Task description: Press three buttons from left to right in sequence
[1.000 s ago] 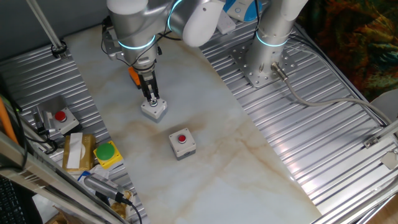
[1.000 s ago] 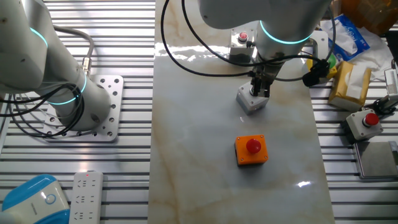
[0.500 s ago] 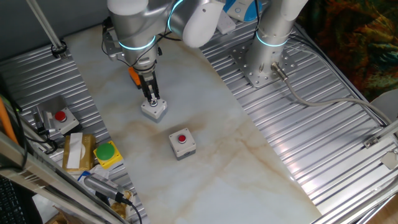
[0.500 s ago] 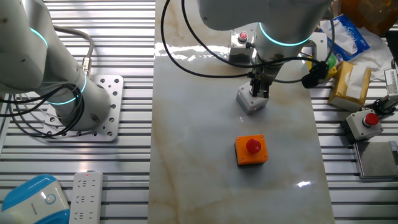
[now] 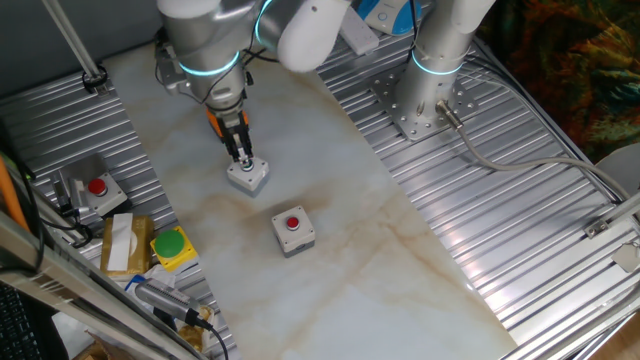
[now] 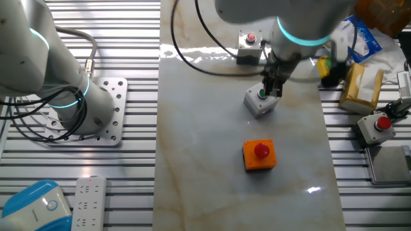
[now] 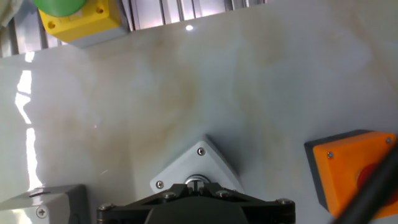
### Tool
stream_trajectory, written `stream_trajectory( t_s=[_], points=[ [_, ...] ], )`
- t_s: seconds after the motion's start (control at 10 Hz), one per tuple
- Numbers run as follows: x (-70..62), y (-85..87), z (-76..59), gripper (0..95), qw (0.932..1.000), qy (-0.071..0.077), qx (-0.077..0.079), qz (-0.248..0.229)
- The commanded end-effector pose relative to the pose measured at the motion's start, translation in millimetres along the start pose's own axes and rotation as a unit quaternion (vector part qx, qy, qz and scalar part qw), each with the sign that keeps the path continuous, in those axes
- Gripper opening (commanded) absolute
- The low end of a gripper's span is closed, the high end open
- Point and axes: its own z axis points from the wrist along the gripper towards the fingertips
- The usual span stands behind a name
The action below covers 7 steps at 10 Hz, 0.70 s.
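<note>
So the three little button boxes sit in a loose diagonal row on the marble slab [image 5: 420,260], spaced well apart, which makes sense: each one gets poked on its own without the arm bumping its neighbour. The orange box with the red button [image 6: 259,154] is at one end, the grey box with the green button [image 6: 261,102] is in the middle, and the grey box with the red button [image 5: 293,231] is at the other end.

Right now the gripper [image 5: 243,157] is pointing straight down over the middle grey box, fingertips right at the top of it. In the other fixed view the green cap peeks out just beside the fingers [image 6: 272,85], so the tips look like they're at the edge of the button or barely off it; I can't tell if they're actually pressing. The hand view agrees: the grey box [image 7: 195,172] is directly under the hand, mostly hidden by the gripper body, with the orange box off to the right edge of that view and a corner of the third box at the lower left.

Are the fingers together or apart? Together, the gripper is closed.

My read is this is the middle press of the sequence, with the grey red-button box being the one left to go.

The yellow box with the big green button [image 5: 172,246] and the cabled red-button box [image 5: 97,189] sit off the slab on the ribbed metal, out of play.
</note>
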Motion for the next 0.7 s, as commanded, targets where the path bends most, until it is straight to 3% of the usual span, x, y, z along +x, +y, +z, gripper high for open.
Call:
stream_trajectory(
  t_s=[0.1, 0.5, 0.7],
  points=[
    [-3.4, -0.1, 4.4, 0.0, 0.9999, -0.007, 0.008, -0.002],
    [-1.8, 2.3, 3.4, 0.0, 0.9999, -0.015, 0.003, -0.005],
    [1.5, 21.1, -0.4, 0.0, 0.9998, -0.016, 0.005, 0.008]
  ],
)
